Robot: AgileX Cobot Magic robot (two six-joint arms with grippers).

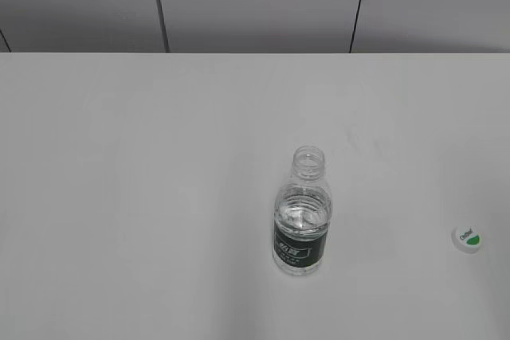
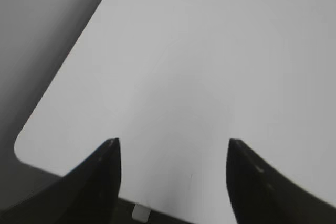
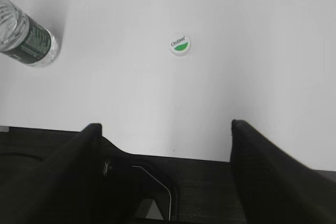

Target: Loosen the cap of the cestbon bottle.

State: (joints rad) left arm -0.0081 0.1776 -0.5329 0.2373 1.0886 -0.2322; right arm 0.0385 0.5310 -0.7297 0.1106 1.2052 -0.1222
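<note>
The cestbon bottle (image 1: pixel 302 216) stands upright on the white table, right of centre, with its threaded neck bare and uncapped. It also shows at the top left of the right wrist view (image 3: pixel 26 38). The cap (image 1: pixel 468 237), white with a green half-moon, lies flat on the table to the right of the bottle, apart from it; it also shows in the right wrist view (image 3: pixel 180 45). My left gripper (image 2: pixel 173 142) is open and empty over the table's near left corner. My right gripper (image 3: pixel 165 124) is open and empty at the table's front edge, short of the cap. Neither gripper shows in the exterior view.
The white table (image 1: pixel 159 197) reaches back to a grey panelled wall (image 1: pixel 255 5). Its rounded near left corner (image 2: pixel 23 145) and its front edge (image 3: pixel 173 155) are in view, with dark floor below.
</note>
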